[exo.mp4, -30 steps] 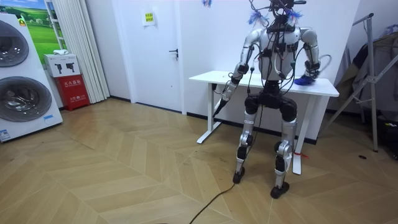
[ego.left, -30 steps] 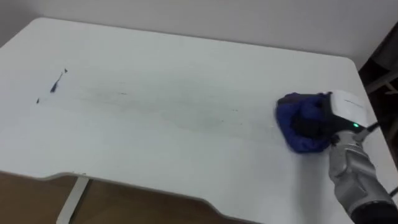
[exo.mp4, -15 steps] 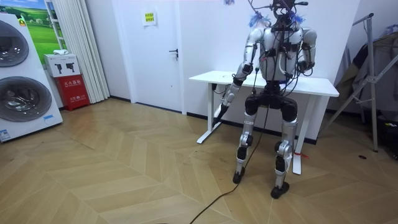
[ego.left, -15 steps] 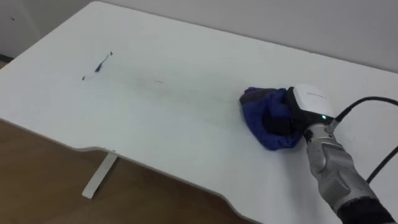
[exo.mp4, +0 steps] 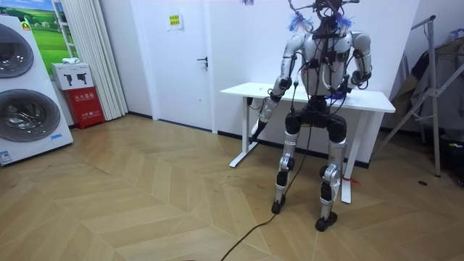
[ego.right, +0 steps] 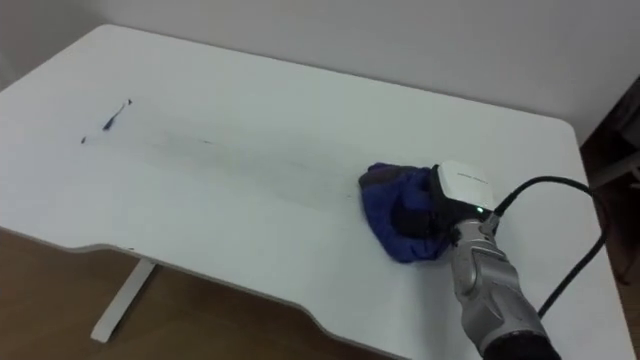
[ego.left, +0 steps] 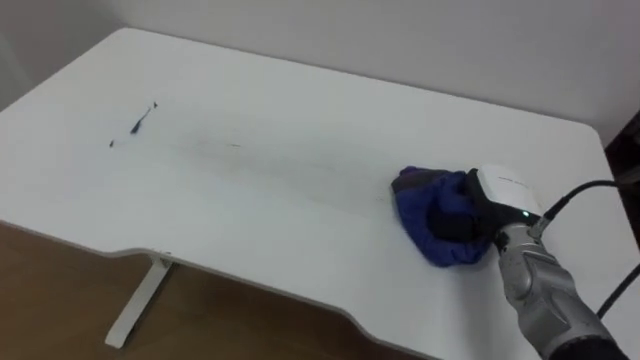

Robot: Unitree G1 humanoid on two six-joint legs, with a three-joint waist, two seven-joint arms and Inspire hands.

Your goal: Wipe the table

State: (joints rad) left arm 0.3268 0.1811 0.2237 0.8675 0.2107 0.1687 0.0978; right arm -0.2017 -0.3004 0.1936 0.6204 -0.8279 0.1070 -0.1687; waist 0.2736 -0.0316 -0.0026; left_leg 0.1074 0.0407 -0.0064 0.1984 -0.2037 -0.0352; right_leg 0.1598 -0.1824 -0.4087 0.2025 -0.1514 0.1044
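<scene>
While the robot stands upright against the long edge of the white table [ego.left: 250,110], its back to the room camera, the blue cloth [ego.left: 425,205] lies bunched on the tabletop at the lower right of the eye views, well in from the table's right end; it rests flat on the surface, under the right hand [ego.left: 505,190]. Against the picture of a second ago the cloth has come leftward, from near the table's right end toward its middle, and in the room view the right arm, then stretched out to the room view's right, is now drawn in close to the body; the whole eye view has also shifted, which is the camera's own move. Dark marks [ego.left: 135,125] sit where they were at the upper left of the table, well apart from the cloth; a faint grey smear [ego.left: 260,170] runs between the two. The right hand's dark fingers [ego.left: 452,218] curl down into the folds and grip the cloth, its white back turned up. The left hand [exo.mp4: 255,127] hangs low beside the table at the room view's left; whether it is clenched I cannot tell.
</scene>
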